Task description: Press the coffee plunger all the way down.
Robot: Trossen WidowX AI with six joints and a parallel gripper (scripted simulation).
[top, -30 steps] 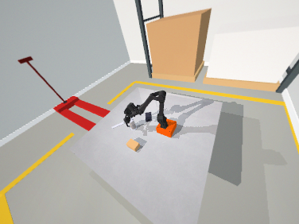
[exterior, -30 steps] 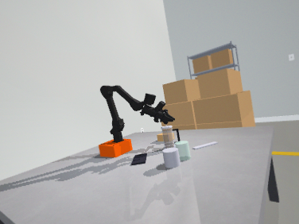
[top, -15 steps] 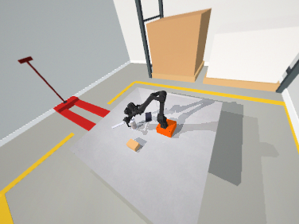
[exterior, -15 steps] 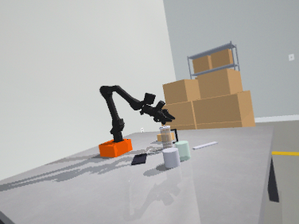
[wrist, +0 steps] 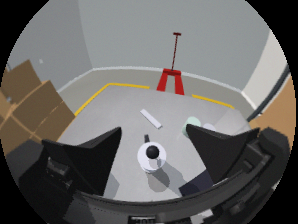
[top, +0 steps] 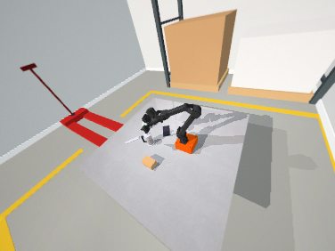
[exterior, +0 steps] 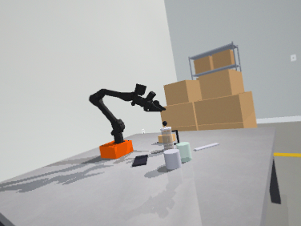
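Tool point(wrist: 154, 141) spread wide, nothing pinched, hung above plunger knob point(wrist: 154, 152). Press point(exterior: 166, 138) seen upright near counter centre. Straight-up retreat advised; knob contact to be avoided.

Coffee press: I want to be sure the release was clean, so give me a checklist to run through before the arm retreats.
1. End effector open, nothing between the fingers: ok.
2. End effector above the plunger knob, gap visible in the exterior view: ok.
3. Coffee press upright: ok.
4. Plunger fully down: cannot tell; the knob sits just above the lid, rod too small to judge.
5. Neighbouring grey cup and green cup standing, apart from the press: ok.
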